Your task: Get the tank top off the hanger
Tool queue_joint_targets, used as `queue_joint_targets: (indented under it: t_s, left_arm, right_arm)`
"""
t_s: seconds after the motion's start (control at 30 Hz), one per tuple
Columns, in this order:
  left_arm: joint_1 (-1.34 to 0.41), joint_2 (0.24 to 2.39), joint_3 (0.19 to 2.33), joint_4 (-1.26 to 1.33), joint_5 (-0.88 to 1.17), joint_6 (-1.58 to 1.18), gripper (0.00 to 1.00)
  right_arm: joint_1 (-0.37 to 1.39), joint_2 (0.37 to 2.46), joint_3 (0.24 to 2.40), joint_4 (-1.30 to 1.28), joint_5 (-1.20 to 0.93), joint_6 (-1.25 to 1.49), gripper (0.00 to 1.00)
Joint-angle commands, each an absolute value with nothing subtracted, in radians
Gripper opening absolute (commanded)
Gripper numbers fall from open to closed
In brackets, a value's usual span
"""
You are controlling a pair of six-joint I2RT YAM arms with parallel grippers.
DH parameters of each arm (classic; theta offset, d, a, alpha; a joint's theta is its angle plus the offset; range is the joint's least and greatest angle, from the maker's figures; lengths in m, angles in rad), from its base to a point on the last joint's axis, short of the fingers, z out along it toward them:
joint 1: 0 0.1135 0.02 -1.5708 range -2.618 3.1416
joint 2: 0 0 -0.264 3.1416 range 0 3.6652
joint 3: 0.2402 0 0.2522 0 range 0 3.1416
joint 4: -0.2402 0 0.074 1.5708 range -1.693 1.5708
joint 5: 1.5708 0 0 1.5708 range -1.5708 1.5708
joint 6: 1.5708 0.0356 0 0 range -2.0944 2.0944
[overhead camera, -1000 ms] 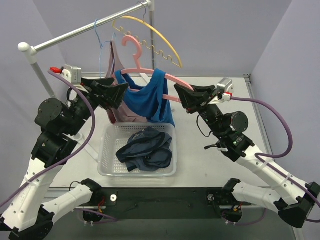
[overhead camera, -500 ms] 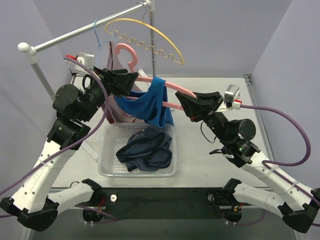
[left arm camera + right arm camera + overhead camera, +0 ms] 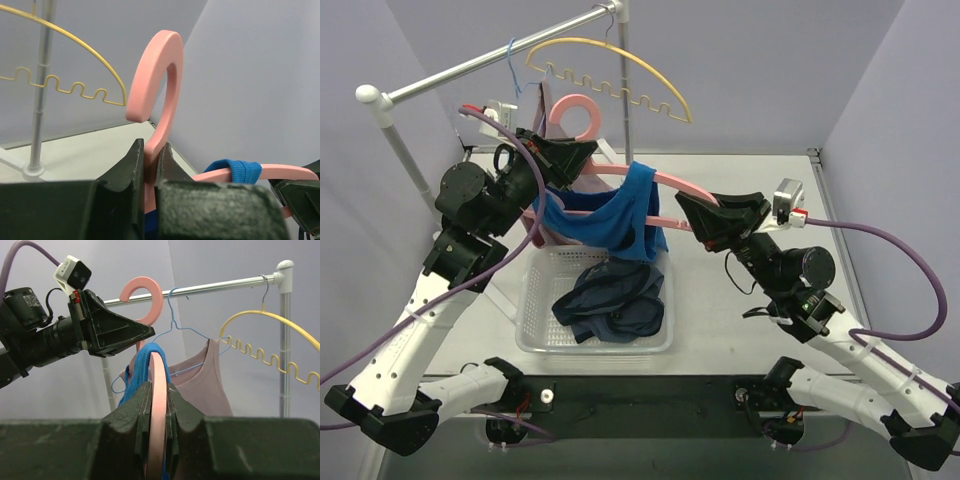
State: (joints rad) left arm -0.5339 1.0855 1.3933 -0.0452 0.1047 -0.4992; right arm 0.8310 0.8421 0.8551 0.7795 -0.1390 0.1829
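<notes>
Both arms have the pink hanger (image 3: 145,75) up in the air, over the far middle of the tabletop (image 3: 720,330). The left tool (image 3: 151,152) is pressed onto the neck just under the hook, and the right tool (image 3: 159,390) pinches 1 shoulder. The blue tank top (image 3: 610,212) sags between the 2, above the white basket (image 3: 532,330). The hanger's long axis runs tool to tool. A strap loops the bar just beside the right tool, so that arm is nearer. No readable writing.
</notes>
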Motion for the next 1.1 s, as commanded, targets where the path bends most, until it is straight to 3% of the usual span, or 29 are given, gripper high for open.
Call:
queue_joint_targets:
  t_s: [0.0, 0.03, 0.07, 0.27, 0.5, 0.87, 1.07]
  left_arm:
    - [-0.534, 1.077, 1.408, 0.006, 0.081, -0.492, 0.0]
    - [-0.534, 1.077, 1.411, 0.002, 0.074, -0.477, 0.0]
    - [-0.534, 1.075, 1.416, 0.002, 0.071, -0.468, 0.0]
    - [-0.534, 1.072, 1.43, -0.058, 0.043, -0.404, 0.0]
    - [-0.534, 1.071, 1.424, -0.067, 0.02, -0.351, 0.0]
    - [-0.534, 1.055, 1.39, -0.025, 0.049, -0.325, 0.0]
    - [-0.535, 1.019, 1.342, 0.038, 0.149, -0.33, 0.0]
  right_arm:
    - [0.845, 0.799, 0.882, 0.739, -0.094, 0.195, 0.05]
    - [0.845, 0.79, 0.888, 0.698, -0.075, 0.196, 0.1]
    - [0.845, 0.782, 0.9, 0.657, -0.048, 0.201, 0.25]
    - [0.847, 0.695, 0.953, 0.333, 0.029, 0.284, 0.54]
    - [0.847, 0.701, 1.138, 0.005, 0.103, 0.402, 0.59]
    - [0.91, 0.856, 1.337, -0.026, 0.038, 0.397, 0.57]
    - [0.927, 0.992, 1.391, -0.026, -0.066, 0.253, 0.6]
